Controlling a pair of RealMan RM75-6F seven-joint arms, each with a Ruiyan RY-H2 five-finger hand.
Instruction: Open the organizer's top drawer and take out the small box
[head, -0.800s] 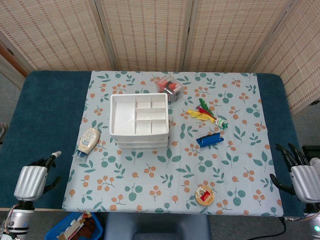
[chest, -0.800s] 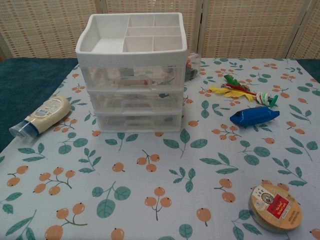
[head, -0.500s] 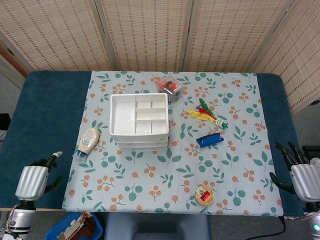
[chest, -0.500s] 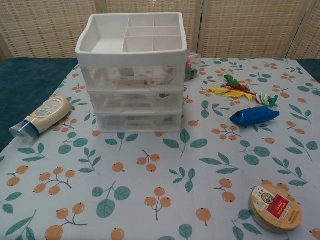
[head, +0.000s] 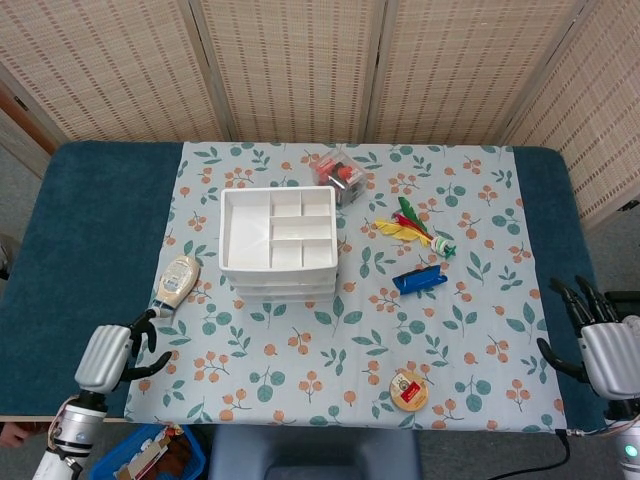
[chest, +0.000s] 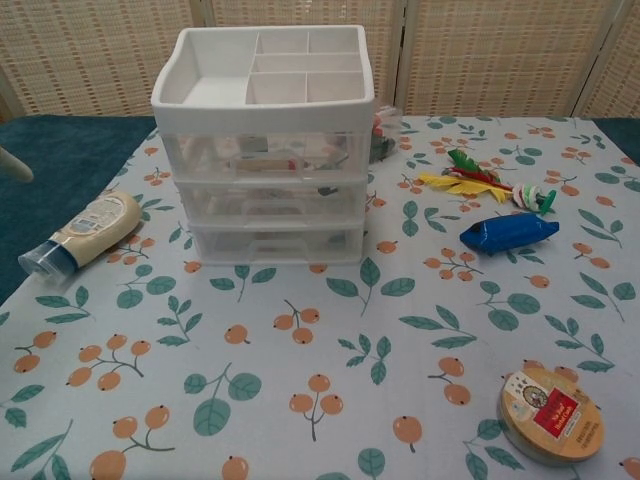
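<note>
The white three-drawer organizer (head: 278, 245) stands left of centre on the floral cloth, with a divided tray on top. In the chest view its top drawer (chest: 262, 155) is closed, and blurred items show through the translucent front. I cannot make out the small box among them. My left hand (head: 115, 355) hovers at the cloth's near-left corner, well short of the organizer, fingers loosely curled and apart, holding nothing. My right hand (head: 600, 345) is at the table's near-right edge with fingers spread upward, empty.
A cream tube (head: 176, 282) lies left of the organizer. To its right lie a feather toy (head: 412, 227) and a blue fish-shaped object (head: 419, 279). A round tin (head: 409, 389) sits near the front edge. A clear box with red contents (head: 339, 176) stands behind the organizer.
My left hand has moved right and forward, from the blue table edge to the corner of the cloth. The right hand has barely shifted. The drawer remains closed.
</note>
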